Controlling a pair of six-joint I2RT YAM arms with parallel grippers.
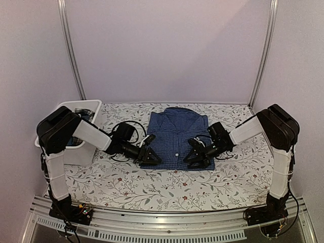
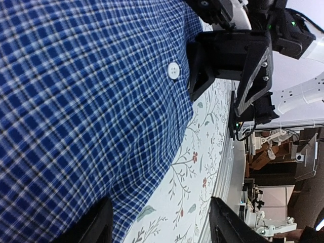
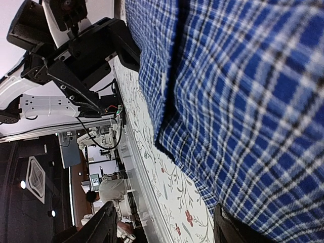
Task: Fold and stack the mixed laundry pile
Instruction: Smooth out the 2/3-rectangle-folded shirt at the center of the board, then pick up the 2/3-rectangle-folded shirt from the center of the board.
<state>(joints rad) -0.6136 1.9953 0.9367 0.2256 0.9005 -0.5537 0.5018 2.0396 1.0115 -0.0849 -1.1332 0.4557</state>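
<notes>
Blue-and-white check shirt (image 1: 178,134): one item, lying flat on the floral cloth (image 1: 167,190) at mid-table, collar to the far side, buttoned front up, hem toward the arms. Its outline is a compact oblong with no sleeves showing at the sides, so they are probably tucked in.

Left gripper (image 1: 153,157): low over the shirt's near-left hem corner. Its jaws stand well apart and hold nothing; the wrist view shows check fabric and bare cloth between the fingers.

Right gripper (image 1: 192,158): low at the near-right hem corner, mirroring the left. Its jaws are likewise parted and hold nothing, and the hem edge runs across the gap.

White tub (image 1: 76,152): at the table's left edge, partly behind the left arm. Something dark shows over its rim; I cannot tell what.

Step in hand, as judged: the shirt's fold is partly done — sides in, length not yet halved. Both grippers are placed to take the hem.

Next move calls for:
- each jaw closing on its own corner, pinching the shirt layers and not the floral cloth beneath
- an even lift on both sides
- carrying the hem toward the collar so the fold line lands square

Risk: with uneven timing the hem skews, or one corner slips free.
</notes>
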